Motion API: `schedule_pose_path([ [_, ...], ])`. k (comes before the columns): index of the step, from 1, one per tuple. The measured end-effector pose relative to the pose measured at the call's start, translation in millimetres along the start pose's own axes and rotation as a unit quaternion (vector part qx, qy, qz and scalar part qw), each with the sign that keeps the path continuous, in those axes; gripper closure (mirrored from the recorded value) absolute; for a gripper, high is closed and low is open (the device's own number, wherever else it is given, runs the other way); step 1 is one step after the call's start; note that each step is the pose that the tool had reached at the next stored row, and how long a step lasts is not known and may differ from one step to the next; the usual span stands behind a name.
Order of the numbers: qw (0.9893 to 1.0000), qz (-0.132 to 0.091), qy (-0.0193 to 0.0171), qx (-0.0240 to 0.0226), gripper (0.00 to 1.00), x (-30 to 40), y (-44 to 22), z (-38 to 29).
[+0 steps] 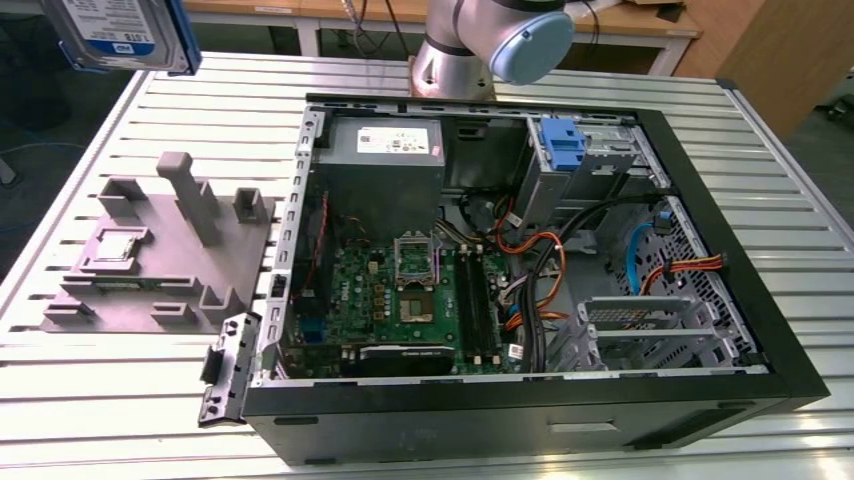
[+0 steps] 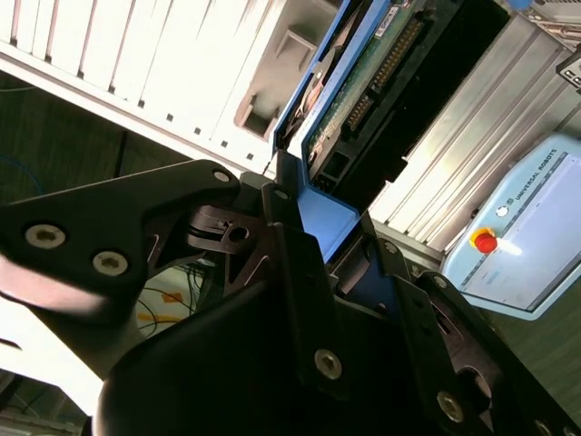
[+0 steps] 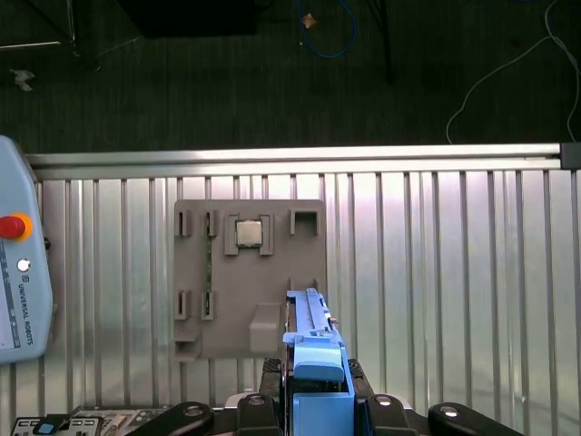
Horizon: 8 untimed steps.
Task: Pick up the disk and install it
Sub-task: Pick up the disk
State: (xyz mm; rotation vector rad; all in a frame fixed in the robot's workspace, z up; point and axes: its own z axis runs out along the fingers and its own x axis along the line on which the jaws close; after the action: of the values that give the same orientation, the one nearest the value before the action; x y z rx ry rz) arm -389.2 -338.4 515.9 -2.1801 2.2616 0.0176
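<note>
Exterior view: blue-railed, white-labelled disk (image 1: pixel 115 34)

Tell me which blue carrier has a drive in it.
The disk held aloft in the gripper, at the exterior view's upper left: its labelled drive shows. The blue bracket in the case is bare.

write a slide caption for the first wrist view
black claw shut on the blue-railed silver-grey disk, held above a grey fixture block on the slatted metal table

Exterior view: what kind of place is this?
Probably a robotics lab bench for PC assembly: open computer case on a slatted metal table, grey parts fixture beside it, gripper holding the disk.
</note>
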Motion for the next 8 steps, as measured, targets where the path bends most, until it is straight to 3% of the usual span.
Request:
schedule_pose_path([
  [8, 1.0, 0.0, 0.0, 0.0, 0.64, -0.1, -1.8, 0.0],
])
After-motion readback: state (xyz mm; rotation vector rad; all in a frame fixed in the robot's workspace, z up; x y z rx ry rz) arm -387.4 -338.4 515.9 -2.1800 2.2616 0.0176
